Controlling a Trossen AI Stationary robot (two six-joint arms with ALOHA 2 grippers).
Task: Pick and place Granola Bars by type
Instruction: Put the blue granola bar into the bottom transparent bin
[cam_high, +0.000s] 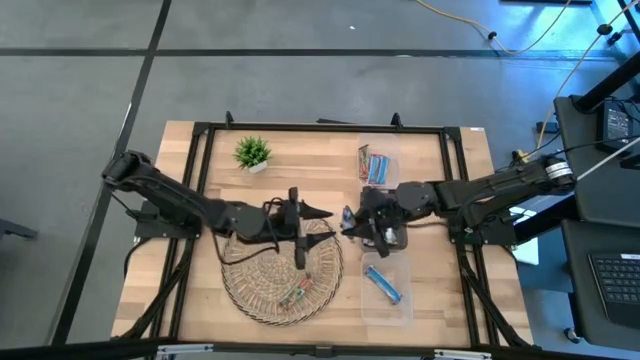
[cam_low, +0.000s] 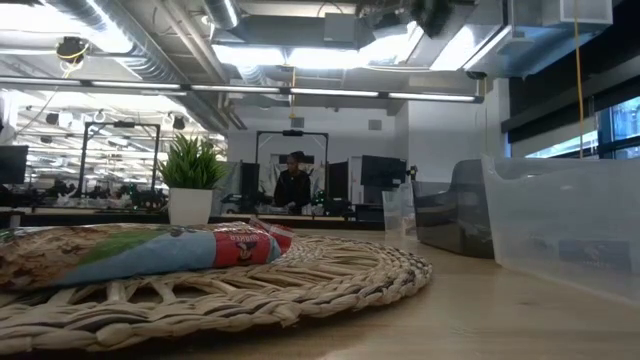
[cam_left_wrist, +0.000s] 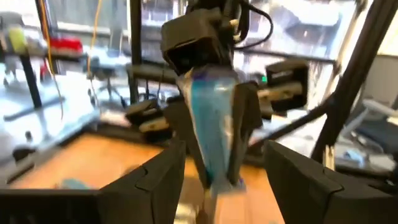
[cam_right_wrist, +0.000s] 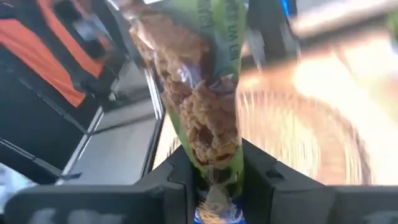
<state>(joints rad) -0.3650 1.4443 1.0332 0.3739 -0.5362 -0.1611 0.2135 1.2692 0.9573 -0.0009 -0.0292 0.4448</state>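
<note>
The right jaws (cam_right_wrist: 214, 180) are seen clamped on a green bar (cam_right_wrist: 208, 99), held above the desk (cam_high: 180, 290) between the woven mat (cam_high: 283, 272) and the clear trays at the right; a blue wrapper also shows at the base of the fingers. In the left wrist view that held bar (cam_left_wrist: 213, 127) hangs just ahead of the left jaws (cam_left_wrist: 221, 171), which stand apart and hold nothing, over the mat's far edge. One bar (cam_high: 297, 292) lies on the mat, seen up close in the low view with a red-ended wrapper (cam_low: 130, 252). A blue bar (cam_high: 382, 284) lies in the near tray (cam_high: 404, 312), and several more bars (cam_high: 374, 166) rest in the far tray. A plant (cam_high: 253, 153) stands at the desk's far left corner. A person (cam_low: 293, 183) is seen in the room beyond.
</note>
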